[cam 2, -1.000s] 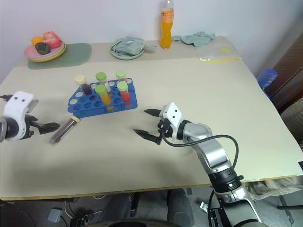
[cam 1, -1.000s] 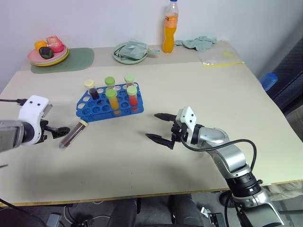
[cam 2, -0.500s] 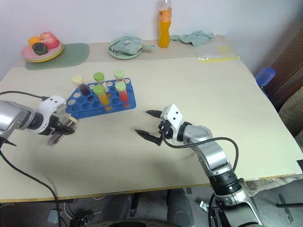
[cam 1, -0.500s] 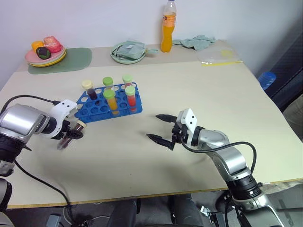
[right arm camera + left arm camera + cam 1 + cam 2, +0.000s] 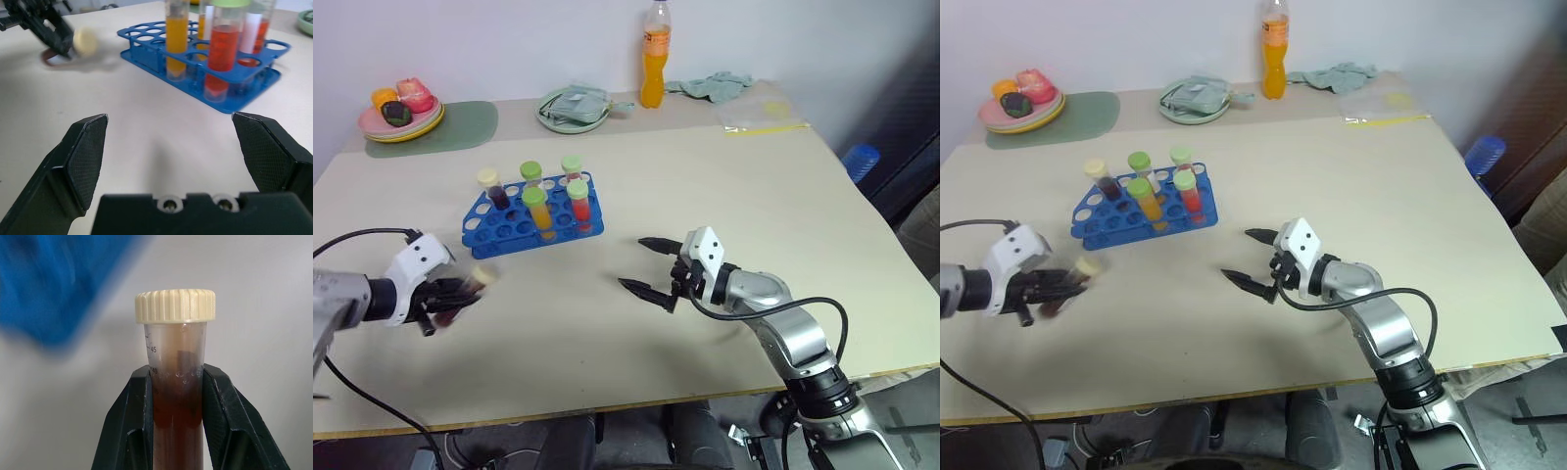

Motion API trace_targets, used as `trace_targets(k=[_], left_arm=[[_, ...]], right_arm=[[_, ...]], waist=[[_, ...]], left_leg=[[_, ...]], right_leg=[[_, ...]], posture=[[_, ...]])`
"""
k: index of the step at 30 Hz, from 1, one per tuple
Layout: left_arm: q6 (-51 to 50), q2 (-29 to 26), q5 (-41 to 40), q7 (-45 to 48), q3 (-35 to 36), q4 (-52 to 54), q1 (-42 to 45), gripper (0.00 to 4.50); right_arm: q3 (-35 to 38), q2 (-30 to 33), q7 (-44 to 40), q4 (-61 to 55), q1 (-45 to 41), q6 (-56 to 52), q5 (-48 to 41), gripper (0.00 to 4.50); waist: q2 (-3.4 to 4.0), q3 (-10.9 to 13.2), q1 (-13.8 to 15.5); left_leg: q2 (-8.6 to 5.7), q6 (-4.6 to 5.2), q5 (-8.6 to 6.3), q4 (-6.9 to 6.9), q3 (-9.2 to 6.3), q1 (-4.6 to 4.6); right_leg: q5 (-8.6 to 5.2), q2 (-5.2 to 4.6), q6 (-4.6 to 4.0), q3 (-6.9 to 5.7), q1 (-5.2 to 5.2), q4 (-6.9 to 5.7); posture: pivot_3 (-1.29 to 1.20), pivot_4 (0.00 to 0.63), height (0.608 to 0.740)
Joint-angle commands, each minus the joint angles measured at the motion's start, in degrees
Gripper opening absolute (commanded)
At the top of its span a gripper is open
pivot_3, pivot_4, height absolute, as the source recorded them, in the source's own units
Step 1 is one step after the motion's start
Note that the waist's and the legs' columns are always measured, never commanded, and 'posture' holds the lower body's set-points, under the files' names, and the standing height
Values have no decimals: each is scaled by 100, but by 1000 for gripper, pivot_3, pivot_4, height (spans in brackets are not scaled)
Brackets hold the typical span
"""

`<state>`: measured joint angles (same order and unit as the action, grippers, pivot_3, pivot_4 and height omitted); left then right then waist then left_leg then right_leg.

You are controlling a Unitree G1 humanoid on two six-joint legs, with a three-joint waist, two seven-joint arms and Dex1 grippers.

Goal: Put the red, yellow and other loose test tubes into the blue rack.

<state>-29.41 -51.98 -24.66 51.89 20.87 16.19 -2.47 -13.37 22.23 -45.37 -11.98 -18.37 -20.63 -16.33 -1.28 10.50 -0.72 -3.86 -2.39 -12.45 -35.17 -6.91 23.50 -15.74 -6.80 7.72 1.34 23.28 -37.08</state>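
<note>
- Left gripper (image 5: pixel 177 396) is clamped on a cream-capped tube (image 5: pixel 175 357) of dark brown liquid, its two fingers pinching the barrel just below the cap, near the table's (image 5: pixel 724 186) left edge and towards the front.
- Right gripper (image 5: pixel 651 264) hangs with its jaws spread wide and nothing between them, over the bare middle of the table.
- Blue rack (image 5: pixel 499 223) stands left of the table's centre, beyond the held tube; five capped tubes stand in its back and right-hand holes (orange, red and dark fills among them), and several front and left holes look free.
- Step in hand, by the look of it: the pickup is made, and carrying to the rack comes next. That calls for turning the tube upright, cap up, and lowering it over a free hole.
- Open tabletop lies between the held tube and the rack; the left edge is close by.
</note>
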Motion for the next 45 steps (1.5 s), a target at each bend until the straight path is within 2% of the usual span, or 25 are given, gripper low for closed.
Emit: trace_targets(k=[1,4,7,10,13,19,27,38,41,45], left_arm=[[92,1109,-363,-1646,754,523,689,794],[455,1972,-51,-2648,749,809,1115,794],[1435,2934,1139,-4027,240,827,1392,794],[2517,3967,2023,-5048,-384,340,1625,794],[3200,4498,2460,-5588,-623,-297,1743,794],[3550,4560,2659,-5692,-888,-1140,1827,794],[3347,4530,2608,-5568,-1056,-1525,1898,794],[3806,4569,2493,-5564,-1108,-2107,2187,794],[3691,4608,2180,-5263,-1127,-1950,2058,2160],[3738,4613,1988,-5184,-1021,-1580,1762,4336]], right_arm=[[-26,-57,-97,-21,-168,94,-24,4500],[-22,-55,-172,46,-221,112,-32,4500],[-49,-91,-226,124,-265,125,-33,4500],[-79,-152,-221,176,-320,122,-12,4500],[-65,-157,-212,191,-329,149,20,4500],[-25,-142,-151,118,-261,141,45,4500],[-20,-153,15,-23,-138,82,16,4500],[-43,-164,6,6,-164,84,-13,4500],[-17,-146,-6,8,-168,95,-14,4500],[147,-94,-31,-34,-196,44,-140,4500]], waist=[[13,-2,58],[-18,-13,110],[-16,-15,112],[-17,-17,139],[-21,-18,143],[-21,-18,104],[-21,-18,117],[-21,-18,133],[-21,-18,130],[-20,-18,109]], left_leg=[[-3,-1,1,1,-1,-2],[-24,-2,1,-13,-20,-3],[-29,-3,2,-12,-15,-4],[-30,-4,2,-11,7,-6],[-33,-4,2,-13,12,-5],[-30,-3,2,-11,14,-5],[-31,-3,2,-14,13,-5],[-31,-3,2,-14,11,-5],[-31,-3,2,-15,11,-5],[-31,-3,2,-14,11,-5]], right_leg=[[2,0,0,-6,-6,5],[7,-2,8,-9,-16,0],[8,-3,11,-1,-12,-1],[9,-1,10,-1,-13,0],[9,-1,10,0,-15,2],[8,3,10,0,-9,0],[8,3,10,0,-12,-1],[8,4,10,-1,-13,0],[8,3,11,-1,-14,0],[8,4,10,-1,-13,0]], posture=[[0,150,740],[0,150,740],[0,150,740],[0,150,740],[0,150,740],[0,150,740],[0,150,740],[0,150,740],[0,150,740],[0,150,740]])
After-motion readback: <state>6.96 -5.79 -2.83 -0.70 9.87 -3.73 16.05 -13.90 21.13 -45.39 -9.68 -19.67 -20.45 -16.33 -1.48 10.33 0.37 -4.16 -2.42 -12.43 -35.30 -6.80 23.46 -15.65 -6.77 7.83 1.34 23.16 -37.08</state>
